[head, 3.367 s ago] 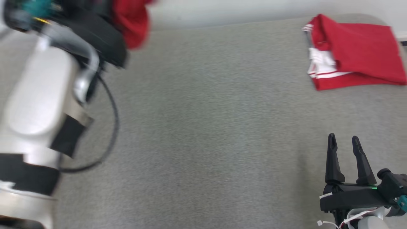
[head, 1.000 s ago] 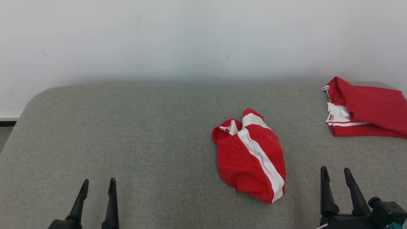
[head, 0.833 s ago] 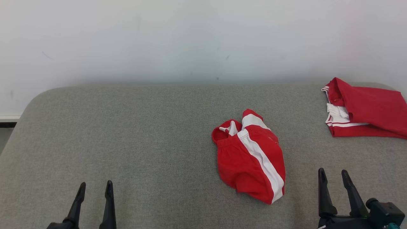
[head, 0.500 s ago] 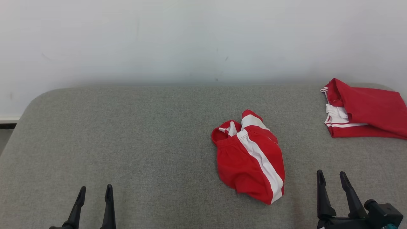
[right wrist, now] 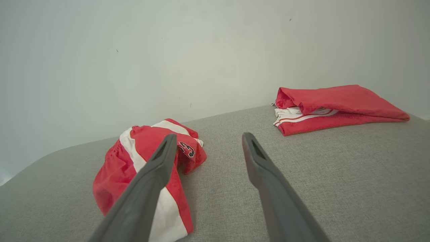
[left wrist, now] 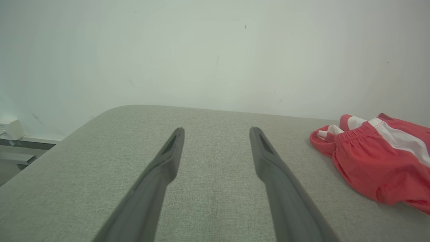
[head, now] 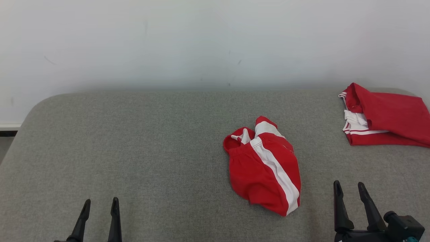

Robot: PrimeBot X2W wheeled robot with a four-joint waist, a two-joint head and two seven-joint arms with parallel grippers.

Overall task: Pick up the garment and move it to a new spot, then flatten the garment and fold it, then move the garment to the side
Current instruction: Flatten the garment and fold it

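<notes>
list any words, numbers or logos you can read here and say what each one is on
Crumpled red shorts: a dark-edged emblem sits on a fold, but its characters are creased and too blurred to read.
Same shorts, head view: tiny pale marks, too small to read.
Folded red garment: no text seen.
Wall: only small scuffs, no writing.

Bare lab-type test station: grey fabric-covered surface beneath left gripper and right gripper, scuffed white wall beyond them.
</notes>
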